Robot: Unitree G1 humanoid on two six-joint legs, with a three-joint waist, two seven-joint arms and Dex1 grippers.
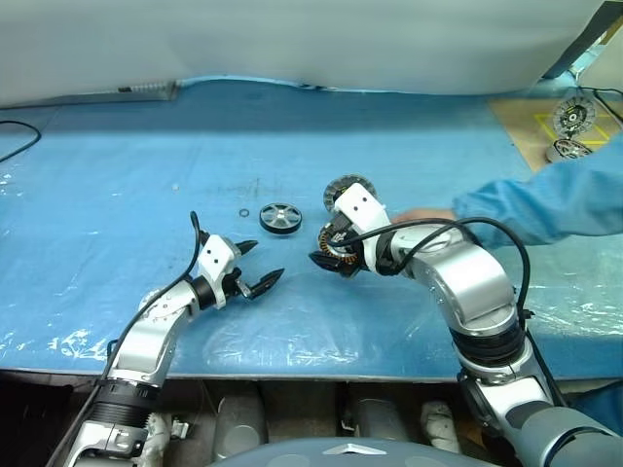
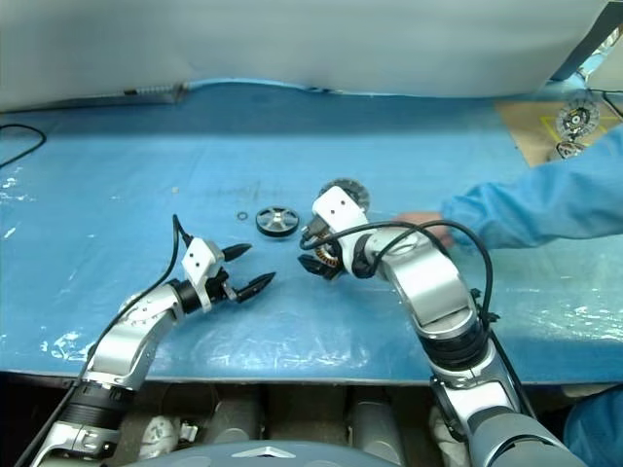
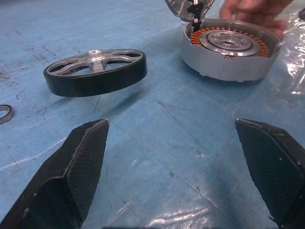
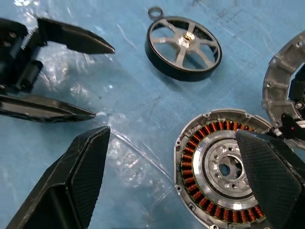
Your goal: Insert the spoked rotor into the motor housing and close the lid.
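Observation:
The spoked rotor (image 1: 280,217), a dark wheel with grey spokes, lies flat on the blue table. To its right sits the motor housing (image 4: 208,143), a silver cup with copper windings. Its lid (image 4: 282,78) stands tipped open at the far side. My right gripper (image 4: 172,132) hovers just above the housing, open and holding nothing, with one finger (image 4: 271,176) over the cup's rim. My left gripper (image 1: 265,263) rests open near the front of the table and points toward the rotor and the housing. Nothing is between its fingers (image 3: 81,157).
A person's hand (image 1: 421,214) in a blue sleeve (image 1: 555,199) reaches in from the right and rests to the right of the housing. A small metal ring (image 1: 242,212) lies left of the rotor. One other motor unit (image 1: 573,117), its lid open, sits on cardboard at the far right.

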